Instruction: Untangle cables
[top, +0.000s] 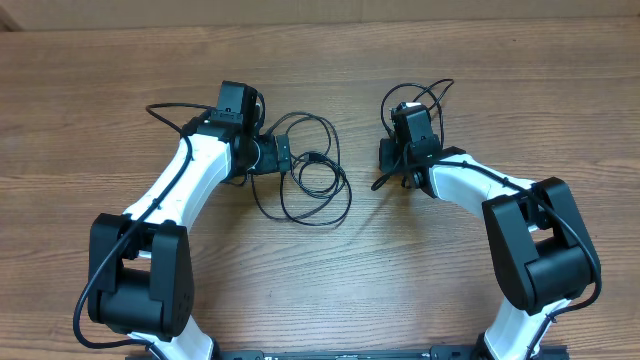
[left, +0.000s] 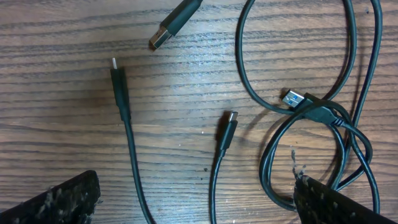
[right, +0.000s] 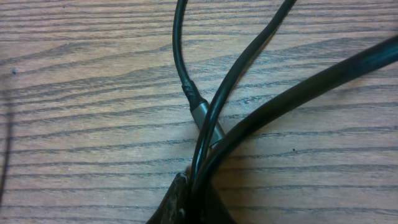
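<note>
The cables (top: 318, 182) lie as loose black loops on the wooden table, just right of my left gripper (top: 284, 155). In the left wrist view that gripper (left: 199, 208) is open, and two strands run between its fingers (left: 59, 199) without touching them. Ahead of it lie several plug ends: a silver USB plug (left: 166, 34), a small plug (left: 118, 78), another small plug (left: 229, 127) and a blue-tongued USB plug (left: 295, 98) in the tangle (left: 323, 143). My right gripper (top: 392, 158) (right: 198, 193) is shut on thin black cables (right: 214, 118), beside a grey-sleeved plug (right: 205, 121).
Both white arms reach in from the near edge, the left arm (top: 185, 185) and the right arm (top: 480, 185). Thicker black arm cables loop over each wrist (top: 420, 95). Bare wood table (top: 320, 290) surrounds the tangle.
</note>
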